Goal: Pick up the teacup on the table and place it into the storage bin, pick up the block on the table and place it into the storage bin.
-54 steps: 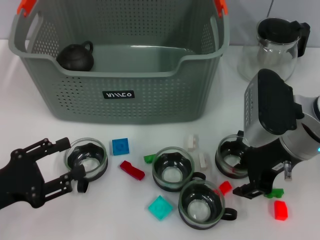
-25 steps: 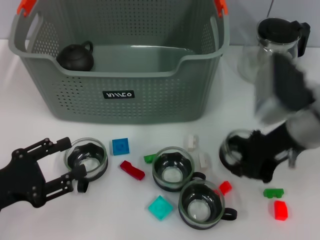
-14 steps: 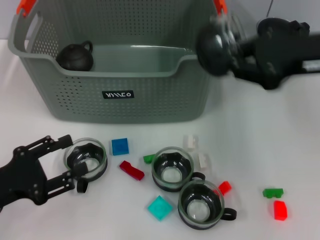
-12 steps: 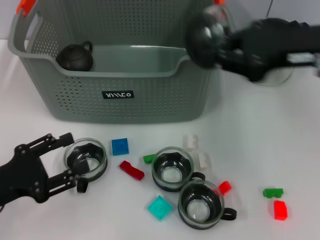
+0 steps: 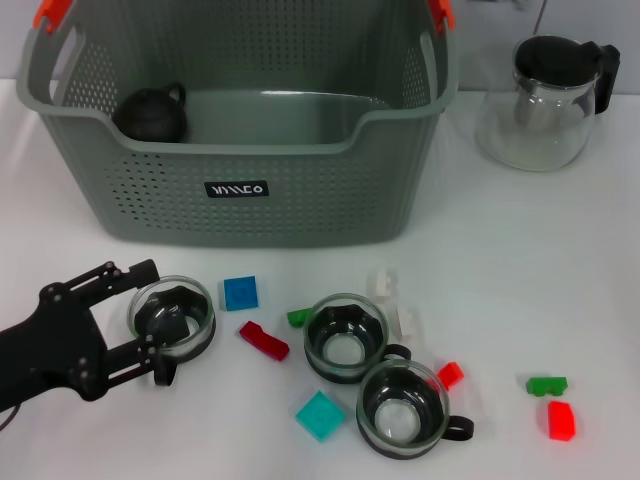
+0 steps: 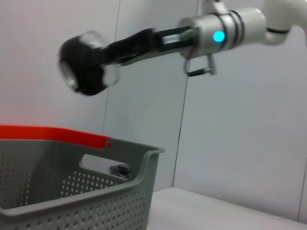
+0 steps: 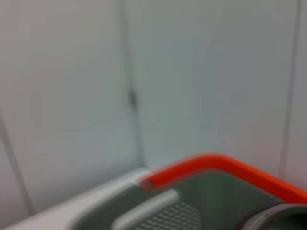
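Teacup (image 6: pixel 85 63) clamped in right gripper (image 6: pixel 109 57) fingers, high above storage bin (image 6: pixel 96 191) rim, so I judge a straight-down release comes next; left gripper (image 5: pixel 148 308) at 8 o'clock above desk (image 5: pixel 500 260), fingers apart hovering over leftmost cup (image 5: pixel 175 318).

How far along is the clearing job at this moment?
Done: only a dark pot lies in the storage bin. In hand: the right gripper holds a lifted teacup in the air near the bin; the left gripper, jaws open, hovers above the leftmost teacup on the table. Left: that cup, the middle teacup, the front teacup and every block, such as the blue block.
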Controlling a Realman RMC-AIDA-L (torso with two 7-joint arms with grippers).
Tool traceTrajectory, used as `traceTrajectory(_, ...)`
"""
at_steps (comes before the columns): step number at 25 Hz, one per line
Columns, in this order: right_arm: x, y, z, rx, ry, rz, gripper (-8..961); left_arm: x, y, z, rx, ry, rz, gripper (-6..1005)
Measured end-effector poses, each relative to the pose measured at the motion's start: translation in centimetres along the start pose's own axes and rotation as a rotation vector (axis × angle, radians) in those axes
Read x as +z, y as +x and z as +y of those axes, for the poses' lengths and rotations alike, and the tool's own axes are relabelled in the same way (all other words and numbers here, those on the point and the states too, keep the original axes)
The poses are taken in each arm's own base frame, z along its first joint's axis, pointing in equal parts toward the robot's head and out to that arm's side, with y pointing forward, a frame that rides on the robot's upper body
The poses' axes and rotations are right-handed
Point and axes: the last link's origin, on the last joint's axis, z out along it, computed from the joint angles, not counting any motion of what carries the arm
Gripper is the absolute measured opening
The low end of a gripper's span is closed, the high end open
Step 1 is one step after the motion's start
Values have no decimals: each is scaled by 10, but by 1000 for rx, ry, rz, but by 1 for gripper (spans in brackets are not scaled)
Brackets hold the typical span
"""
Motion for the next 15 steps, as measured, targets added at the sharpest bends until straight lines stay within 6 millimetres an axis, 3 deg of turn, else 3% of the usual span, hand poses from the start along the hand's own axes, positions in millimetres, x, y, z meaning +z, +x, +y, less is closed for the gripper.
traceTrajectory(5,44,-7,-10,7,137,118,55,3,-3,-1,-4,10,-9,719)
traceTrajectory(7,56,0,-17,13,191,132,55,9,-3,-2,-3,8,-14,719)
traceTrajectory(15,80,31,-26,-2,301,169,55,15,-4,-3,-3,6,-14,719)
